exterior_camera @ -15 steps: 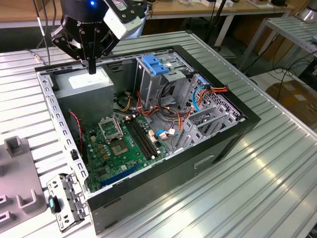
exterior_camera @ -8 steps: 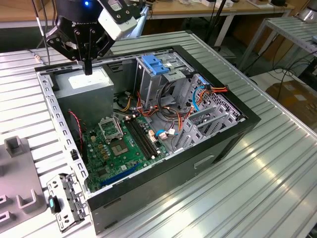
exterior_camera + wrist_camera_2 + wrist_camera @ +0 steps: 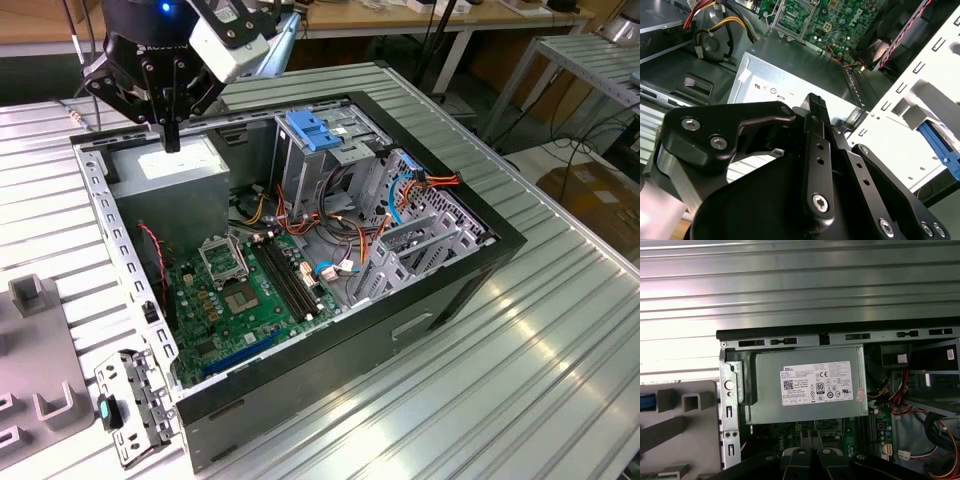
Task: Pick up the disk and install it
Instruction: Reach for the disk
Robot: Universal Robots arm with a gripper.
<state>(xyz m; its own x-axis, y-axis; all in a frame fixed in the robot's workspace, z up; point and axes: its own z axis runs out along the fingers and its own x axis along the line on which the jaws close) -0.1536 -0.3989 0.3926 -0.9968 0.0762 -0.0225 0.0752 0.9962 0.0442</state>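
Exterior view: the black two-finger gripper [image 3: 172,138] hangs over one corner of the open black computer case [image 3: 420,310], with its tip just above the grey metal power supply box [image 3: 170,178], which bears a white label. Its fingers [image 3: 815,107] are pressed together and hold nothing.

The disk [image 3: 940,147] lies outside the case, past the perforated rear wall. In both wrist views a strip of its bright blue plastic carrier [image 3: 646,402] shows beside the grey moulded fixture [image 3: 690,405], apart from the gripper. Its dark body cannot be made out.

Inside the case are the green motherboard [image 3: 240,290] and a light-blue ribbed latch plate [image 3: 315,130] on top of the drive cage. The case rests on a ribbed aluminium table [image 3: 560,380]
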